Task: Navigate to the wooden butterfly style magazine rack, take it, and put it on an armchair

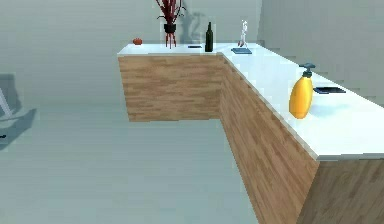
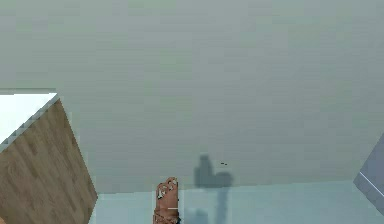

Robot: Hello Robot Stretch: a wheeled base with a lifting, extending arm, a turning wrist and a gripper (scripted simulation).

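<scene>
A narrow brown wooden thing with a mottled grain pokes up from the arm side view's bottom edge, a little left of the middle, against the pale floor and the grey wall. Its lower part is cut off by the picture's edge, so I cannot tell what it is or what it rests on. At the forward view's left edge a pale grey-blue piece of furniture is partly cut off; its kind is unclear.
An L-shaped wooden counter with a white top fills the forward view's right, bearing an orange dispenser bottle, a dark bottle, a red plant and a small figurine. The counter's corner stands at the arm side view's left. Open floor lies left.
</scene>
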